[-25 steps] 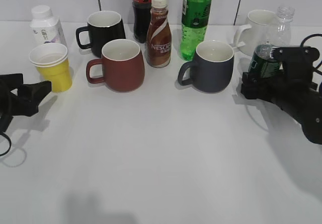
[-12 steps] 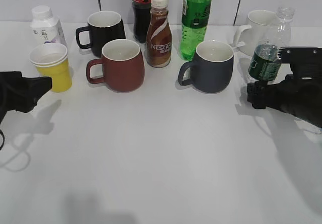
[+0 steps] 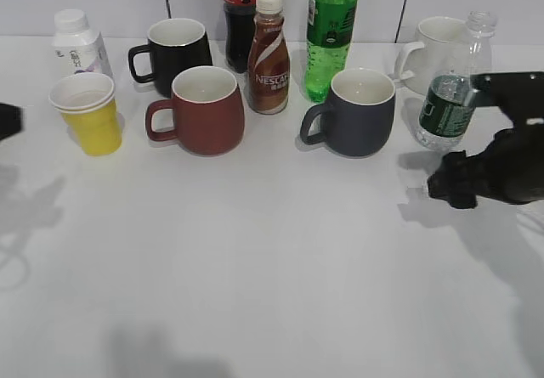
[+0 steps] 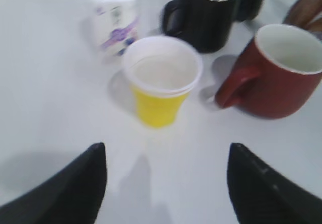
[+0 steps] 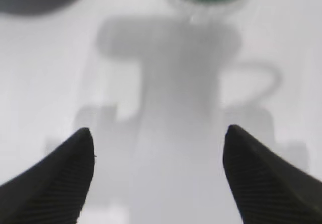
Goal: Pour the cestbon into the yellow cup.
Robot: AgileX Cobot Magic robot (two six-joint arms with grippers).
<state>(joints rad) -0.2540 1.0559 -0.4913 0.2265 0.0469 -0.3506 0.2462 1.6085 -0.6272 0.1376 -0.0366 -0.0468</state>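
A: Starting at the left, what is the left gripper (image 4: 166, 183) doing?

B: It is hanging with its jaws spread wide and nothing between them, pointing at the yellow cup (image 3: 86, 112), which is sitting just ahead of it in the wrist view. That cup is standing upright near the table's (image 3: 272, 293) left edge, beside the red mug (image 3: 201, 110) and in front of the small white bottle (image 3: 78, 43).

A: And over on the right?

B: The cestbon (image 3: 452, 98) is standing upright, capless, to the right of the grey mug (image 3: 357, 111) and in front of the white mug (image 3: 435, 52). The right gripper (image 5: 158, 178) is hovering just in front of it, fingers wide apart and gripping nothing; only the bottle's base is showing at the top of its wrist view.

A: So which step is this?

B: I'd judge nothing is being poured now; the bottle has been set down and released. The next move calls for the right gripper to back away, leaving the bottle standing where it is.
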